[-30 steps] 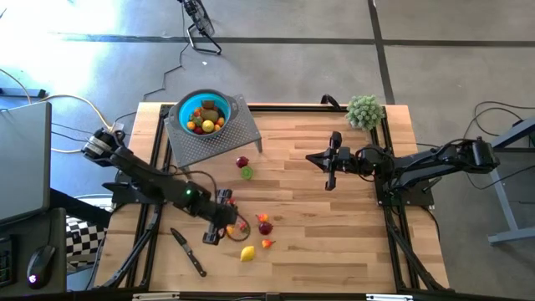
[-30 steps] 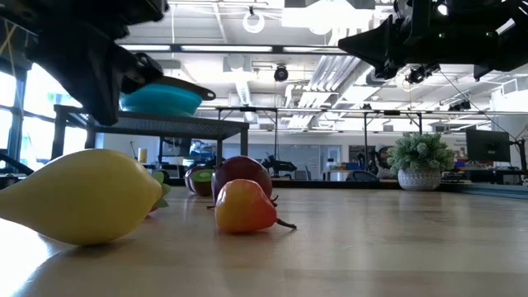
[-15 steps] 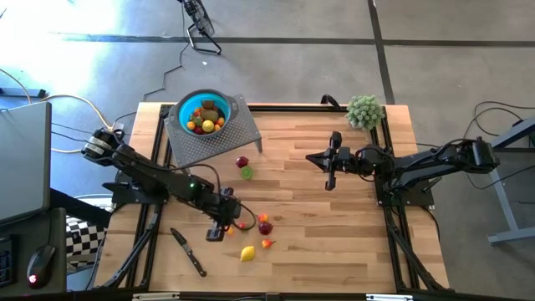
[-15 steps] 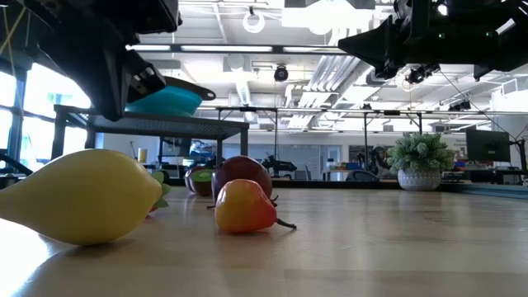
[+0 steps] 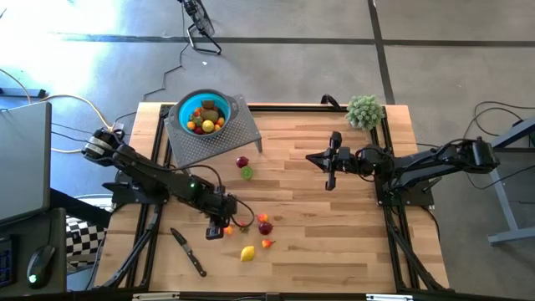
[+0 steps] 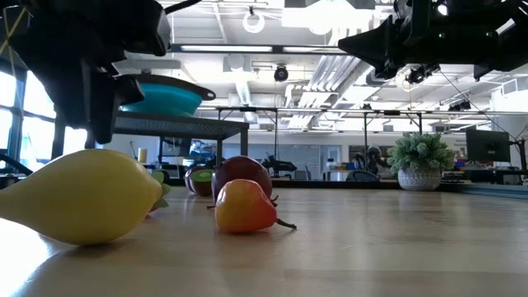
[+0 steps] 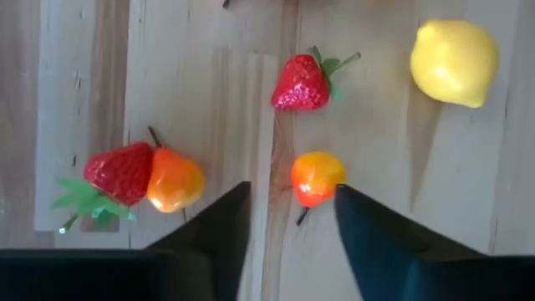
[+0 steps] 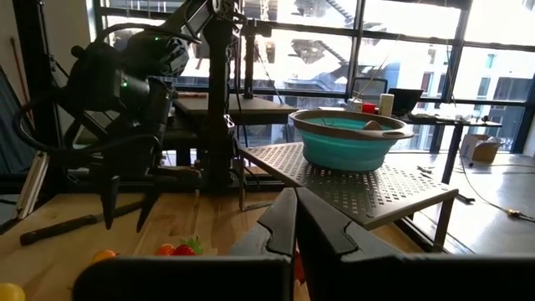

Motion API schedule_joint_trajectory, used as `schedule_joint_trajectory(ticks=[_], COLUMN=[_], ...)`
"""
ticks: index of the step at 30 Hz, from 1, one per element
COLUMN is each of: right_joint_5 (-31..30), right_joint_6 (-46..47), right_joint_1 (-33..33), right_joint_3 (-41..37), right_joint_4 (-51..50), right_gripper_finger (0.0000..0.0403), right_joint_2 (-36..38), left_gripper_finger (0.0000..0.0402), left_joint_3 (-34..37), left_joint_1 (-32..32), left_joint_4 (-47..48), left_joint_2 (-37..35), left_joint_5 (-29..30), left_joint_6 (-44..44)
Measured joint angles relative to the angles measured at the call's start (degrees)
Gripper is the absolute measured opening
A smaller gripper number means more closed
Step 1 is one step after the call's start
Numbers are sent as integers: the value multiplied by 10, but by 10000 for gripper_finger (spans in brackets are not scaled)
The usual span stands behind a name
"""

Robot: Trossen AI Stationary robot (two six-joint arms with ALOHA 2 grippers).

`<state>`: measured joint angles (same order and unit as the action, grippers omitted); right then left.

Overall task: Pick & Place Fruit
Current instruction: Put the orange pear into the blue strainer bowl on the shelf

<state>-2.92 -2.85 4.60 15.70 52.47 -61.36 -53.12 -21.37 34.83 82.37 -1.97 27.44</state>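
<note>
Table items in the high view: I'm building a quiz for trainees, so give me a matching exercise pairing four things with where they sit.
Things:
1. teal bowl
2. knife
3. plant ball
4. lemon

Places:
A. far right corner of the table
B. on the perforated metal stand
C. near edge, just right of the knife
D. near left edge, below the left arm

Pairs: 1-B, 2-D, 3-A, 4-C

Bowl (image 5: 201, 114) sits on the rack (image 5: 219, 138); knife (image 5: 189, 252) lies left of the lemon (image 5: 247, 253).

The left gripper (image 5: 224, 227) hangs low at the lower left of centre, fingers parted and pointing down. The right gripper (image 5: 330, 170) waits right of centre, fingers closed.
</note>
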Motion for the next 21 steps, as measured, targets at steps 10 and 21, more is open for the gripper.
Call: schedule_joint_trajectory(ticks=[10, 21], right_joint_5=[-1, -1], right_joint_6=[0, 0], right_joint_1=[0, 0], right_joint_3=[0, 0], right_joint_4=[0, 0], right_gripper_finger=[2, 3], right_joint_2=[0, 0], left_gripper_finger=[275, 278], left_joint_3=[0, 0], left_joint_1=[0, -1], left_joint_4=[-9, -23], left_joint_2=[0, 0], left_joint_5=[-41, -45], left_joint_6=[16, 55])
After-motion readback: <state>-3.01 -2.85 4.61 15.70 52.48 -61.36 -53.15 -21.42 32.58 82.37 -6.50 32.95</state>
